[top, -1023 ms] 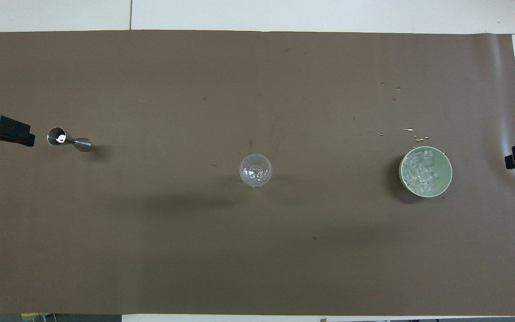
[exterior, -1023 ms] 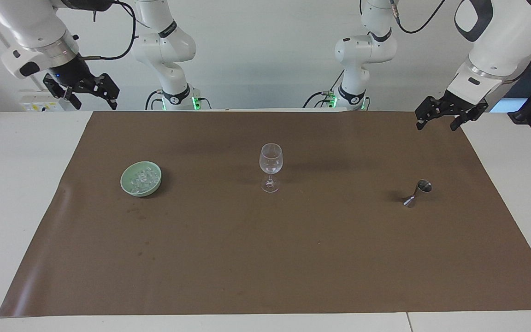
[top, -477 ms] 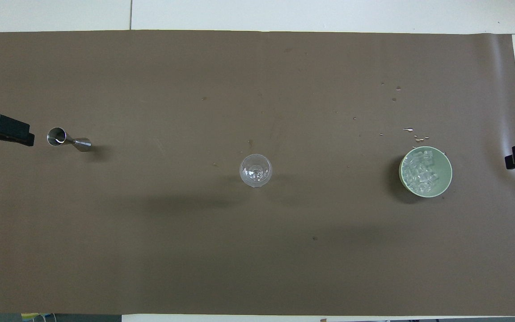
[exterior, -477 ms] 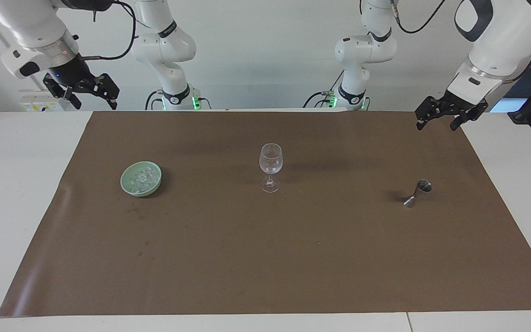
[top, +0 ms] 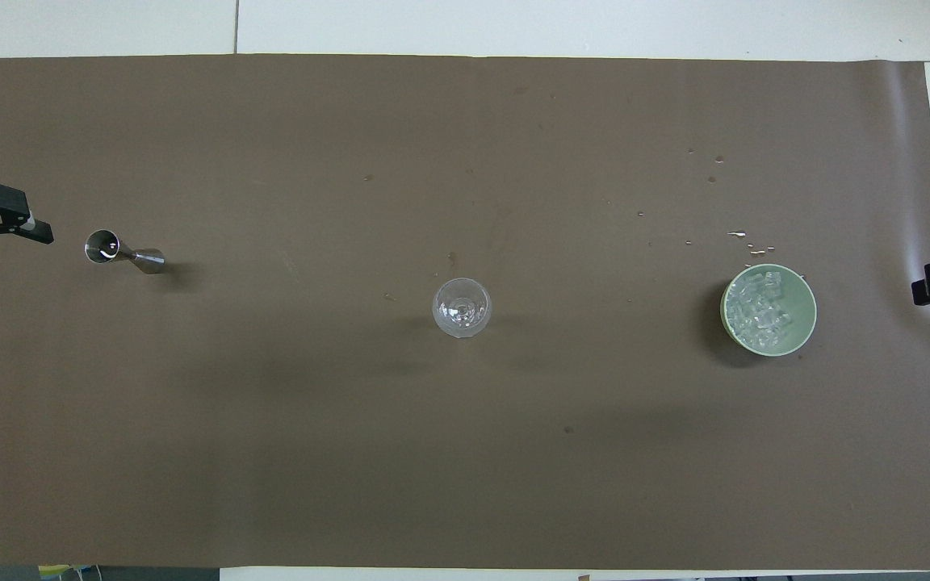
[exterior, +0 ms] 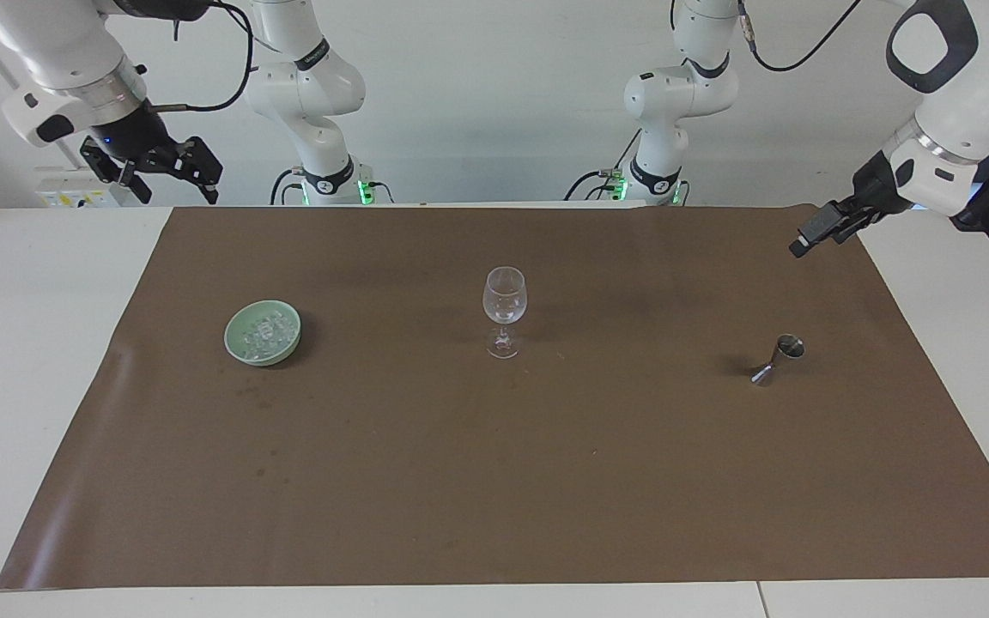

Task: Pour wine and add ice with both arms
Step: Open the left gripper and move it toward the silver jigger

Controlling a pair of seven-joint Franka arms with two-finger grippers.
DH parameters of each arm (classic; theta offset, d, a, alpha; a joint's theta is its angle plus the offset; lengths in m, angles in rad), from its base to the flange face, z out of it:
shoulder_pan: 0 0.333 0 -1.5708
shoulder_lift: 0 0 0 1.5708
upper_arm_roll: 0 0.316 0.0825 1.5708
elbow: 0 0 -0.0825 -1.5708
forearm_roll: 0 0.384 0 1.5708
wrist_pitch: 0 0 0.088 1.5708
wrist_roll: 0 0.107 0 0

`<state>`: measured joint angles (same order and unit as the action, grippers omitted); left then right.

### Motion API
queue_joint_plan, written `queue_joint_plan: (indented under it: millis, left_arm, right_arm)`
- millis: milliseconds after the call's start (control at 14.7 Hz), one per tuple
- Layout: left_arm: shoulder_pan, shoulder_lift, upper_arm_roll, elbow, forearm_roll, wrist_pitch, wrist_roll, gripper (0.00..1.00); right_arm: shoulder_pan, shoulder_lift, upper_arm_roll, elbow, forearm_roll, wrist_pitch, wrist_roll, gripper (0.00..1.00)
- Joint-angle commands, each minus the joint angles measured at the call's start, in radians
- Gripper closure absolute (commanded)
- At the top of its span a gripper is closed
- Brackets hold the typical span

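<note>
Currently the left gripper [exterior: 814,233], open and empty, hangs over the mat's edge near the upright metal measuring cup [exterior: 779,359], while the open right gripper [exterior: 170,168] waits near the ice [exterior: 263,335] in its bowl [exterior: 241,349].

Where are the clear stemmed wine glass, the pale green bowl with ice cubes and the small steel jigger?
Clear stemmed wine glass [exterior: 504,297], facing view, on its bowl part.
Pale green bowl [exterior: 237,346], facing view, on its outer wall.
Small steel jigger [exterior: 782,354], facing view, on its upper cone.
</note>
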<state>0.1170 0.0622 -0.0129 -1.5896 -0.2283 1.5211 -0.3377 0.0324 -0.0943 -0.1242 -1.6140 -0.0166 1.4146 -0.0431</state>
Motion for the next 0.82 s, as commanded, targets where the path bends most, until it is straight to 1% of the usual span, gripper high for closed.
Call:
queue_joint_plan:
  millis: [0, 68, 136, 205, 273, 341, 477, 614, 750]
  left_arm:
    - [0.051, 0.16, 0.028, 0.1, -0.118, 0.008, -0.189, 0.0]
    - [0.067, 0.203, 0.051, 0.123, -0.165, 0.022, -0.267, 0.0]
    - [0.067, 0.252, 0.074, 0.16, -0.178, 0.028, -0.315, 0.0]
    - [0.067, 0.292, 0.097, 0.192, -0.186, 0.027, -0.339, 0.0]
    - [0.075, 0.319, 0.125, 0.198, -0.222, 0.034, -0.362, 0.0]
    - [0.087, 0.336, 0.146, 0.195, -0.283, 0.05, -0.38, 0.0]
    - [0.101, 0.395, 0.175, 0.197, -0.359, 0.027, -0.408, 0.0]
    - [0.151, 0.442, 0.175, 0.192, -0.451, -0.016, -0.408, 0.0]
    - [0.183, 0.467, 0.175, 0.154, -0.52, -0.007, -0.415, 0.0]
  right_arm:
    - [-0.008, -0.021, 0.005, -0.024, 0.015, 0.007, -0.009, 0.0]
    - [-0.008, -0.019, 0.005, -0.024, 0.015, 0.006, -0.009, 0.0]
    - [-0.009, -0.019, 0.005, -0.024, 0.015, 0.006, -0.009, 0.0]
    - [-0.008, -0.021, 0.005, -0.024, 0.015, 0.006, -0.009, 0.0]
    - [-0.008, -0.021, 0.005, -0.024, 0.015, 0.007, -0.009, 0.0]
    - [-0.008, -0.019, 0.005, -0.024, 0.015, 0.006, -0.009, 0.0]
    - [-0.008, -0.021, 0.005, -0.024, 0.015, 0.006, -0.009, 0.0]
    - [-0.009, -0.019, 0.005, -0.024, 0.015, 0.007, -0.009, 0.0]
    - [-0.008, -0.021, 0.005, -0.024, 0.015, 0.006, -0.009, 0.0]
